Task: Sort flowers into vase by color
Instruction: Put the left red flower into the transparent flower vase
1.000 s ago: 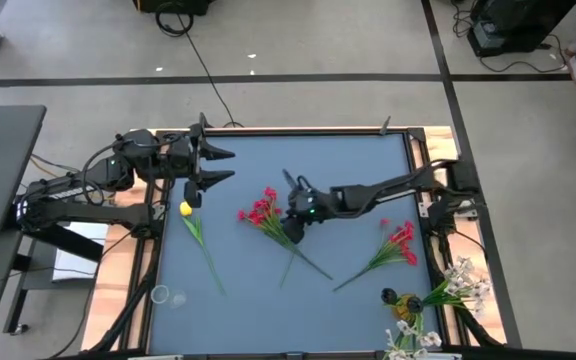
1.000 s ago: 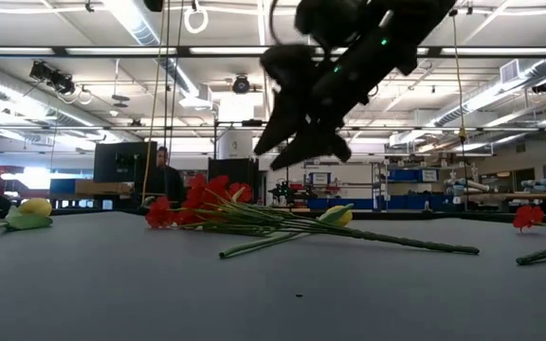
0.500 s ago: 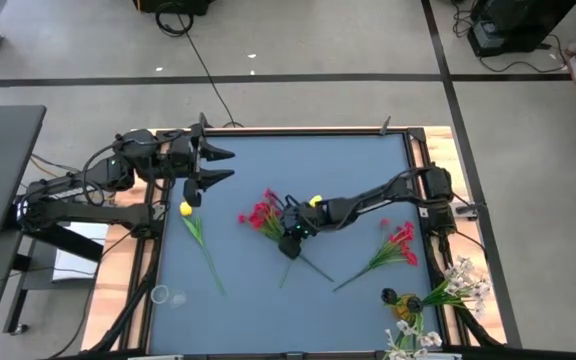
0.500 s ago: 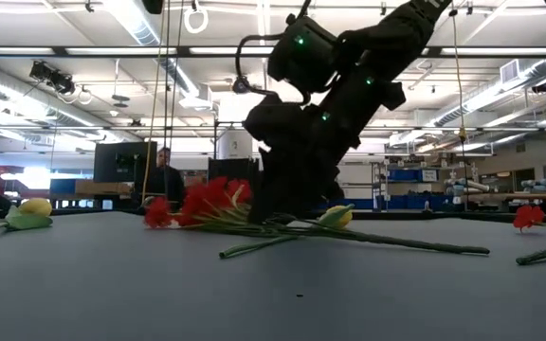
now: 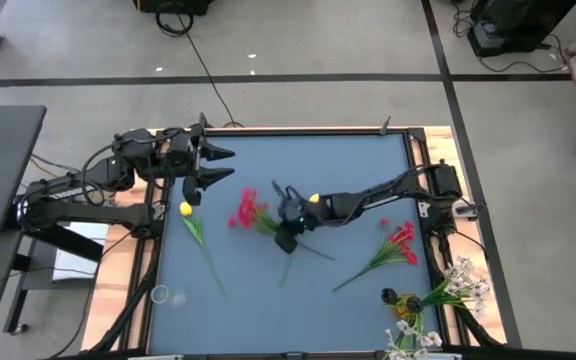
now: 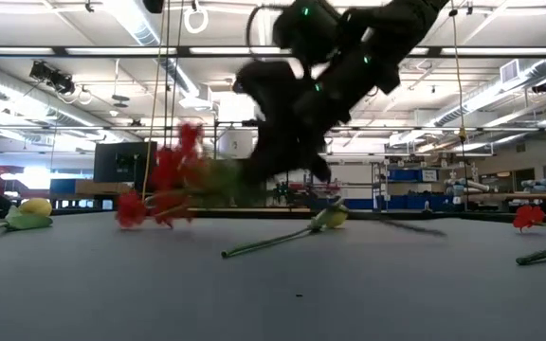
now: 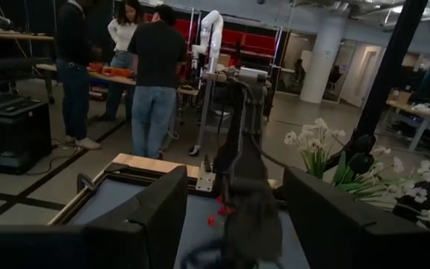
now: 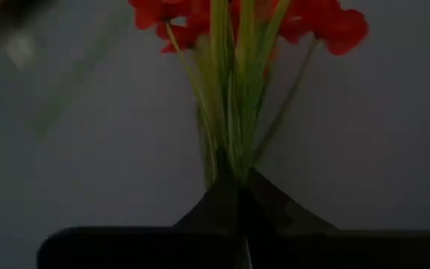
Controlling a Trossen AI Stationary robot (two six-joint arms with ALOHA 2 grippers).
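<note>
The right claw point(image 5: 286, 228) is clamped tight on the stems of the red flower bunch point(image 5: 244, 210), high up on the stalks, and in the low view the bunch looks lifted clear of the tabletop point(image 5: 358, 180) with the blossoms hanging out to one side. From the right wrist view the stems point(image 8: 226, 142) are seen fanning out just ahead of the pinched fingertips, so only part of the bundle may really be caught.

Biggest risk, as a guess: the bunch could swing or slip out during the carry, or a loose stem could be shed on the way. A long trailing stalk could also snag what lies underneath.

Just beside the claw a yellow tulip point(image 6: 332, 217) is lying, its stem point(image 6: 263, 244) running right under the lifted bunch, so it could easily be dragged along. A second red bunch point(image 5: 398, 243) lies farther out towards the right arm's base, and beyond that the white sprays point(image 5: 458, 285) are crowded at the tabletop's corner, where the vase holding them can be made out in the high view. Another yellow tulip point(image 5: 186, 209) is well off on the other side, right below the left claw point(image 5: 218, 165), which hangs spread wide with nothing in it.
</note>
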